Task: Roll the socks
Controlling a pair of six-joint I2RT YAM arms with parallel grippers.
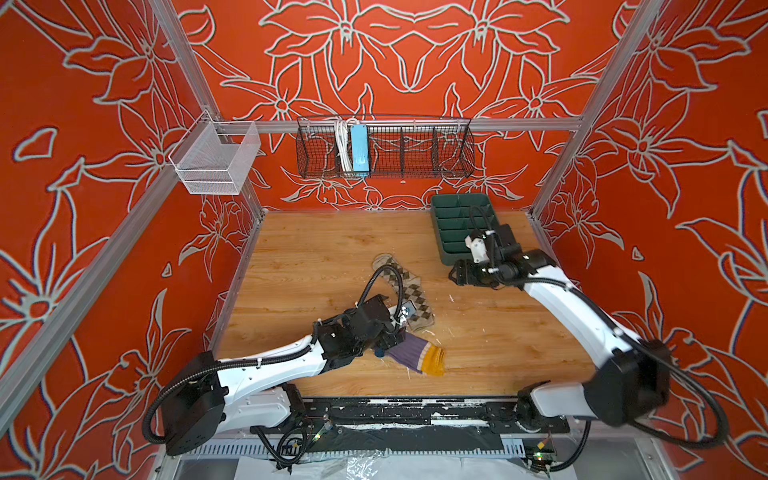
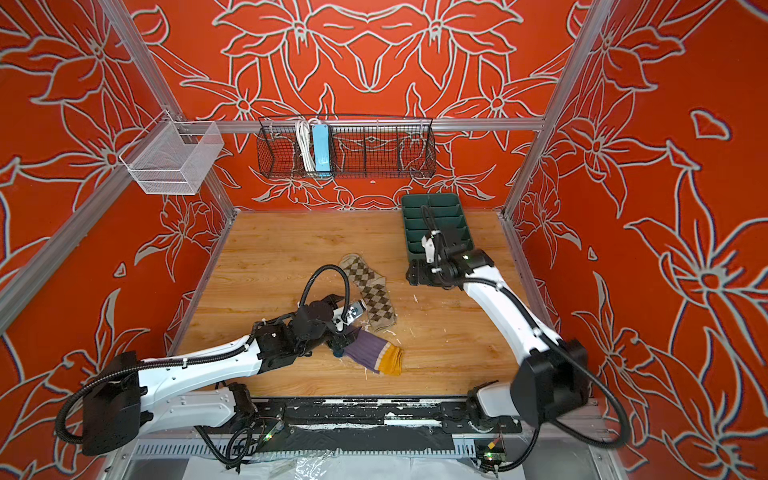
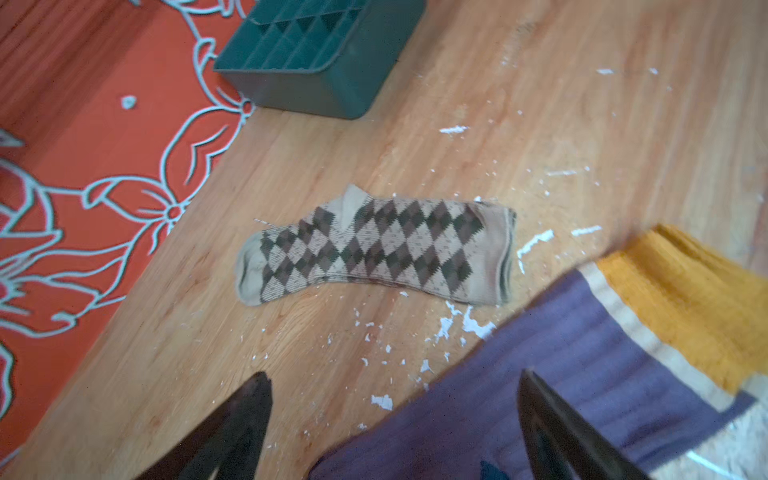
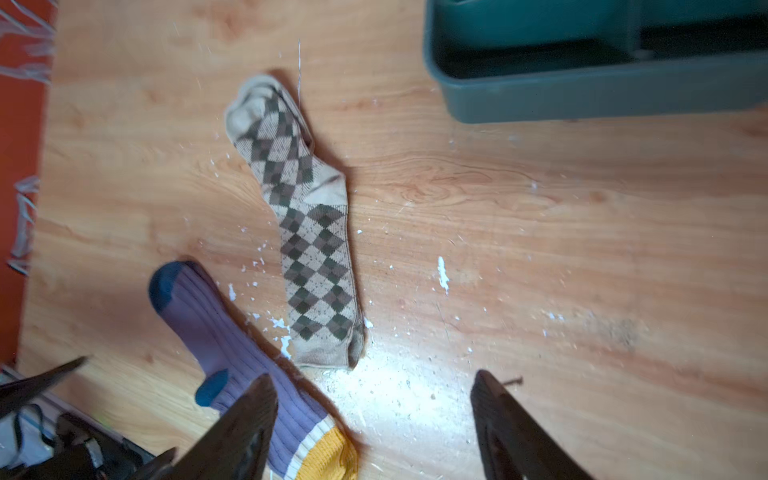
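The left gripper and right gripper gape empty, so a shallow pinch on the purple sock at the table's 6 o'clock may drag it onto the beige sock at its 12 o'clock.

Wooden table, argyle sock, purple sock, green divided tray, scattered white flecks

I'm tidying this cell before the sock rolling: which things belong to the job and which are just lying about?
Job: argyle sock; purple sock.
Lying about: green tray; black wire basket holding a blue power strip; white mesh basket; white flecks on the table.
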